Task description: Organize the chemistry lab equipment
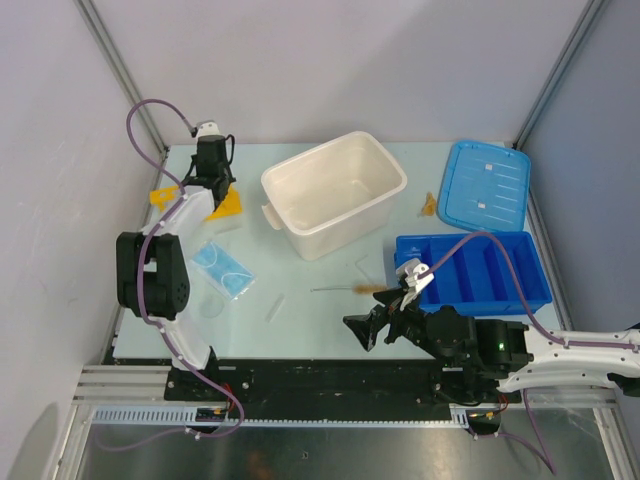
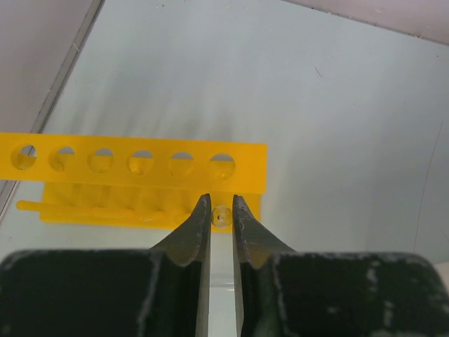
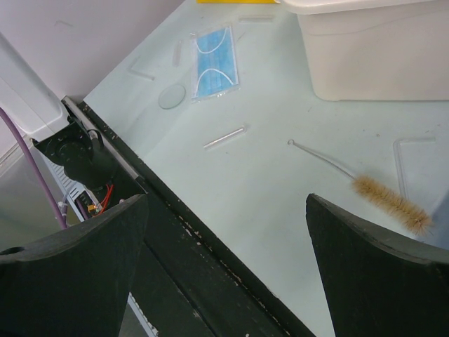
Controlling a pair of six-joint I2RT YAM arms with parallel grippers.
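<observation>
Top view: hanging the left pincer [image 1: 213, 186] right over the yellow holed tube rack [image 1: 226, 204]; spreading the right pincer [image 1: 378, 312] wide, close beside the thin wire brush [image 1: 350, 289].

Left wrist: pinching a short clear tube [image 2: 222, 217] between narrow jaws, touching both fingertips [image 2: 200, 214]; seeing the rack just beyond the tips.

Right wrist: gaping wide; seeing the brush ahead to the right, a loose clear tube [image 3: 224, 137] straight ahead, the pale blue square piece [image 3: 214, 62] farther ahead, the white tub [image 3: 372, 49] beyond right.

white tub [image 1: 335, 195]: upright | blue lid [image 1: 485, 185]: flat | divided tray [image 1: 500, 272]: beside lid
</observation>
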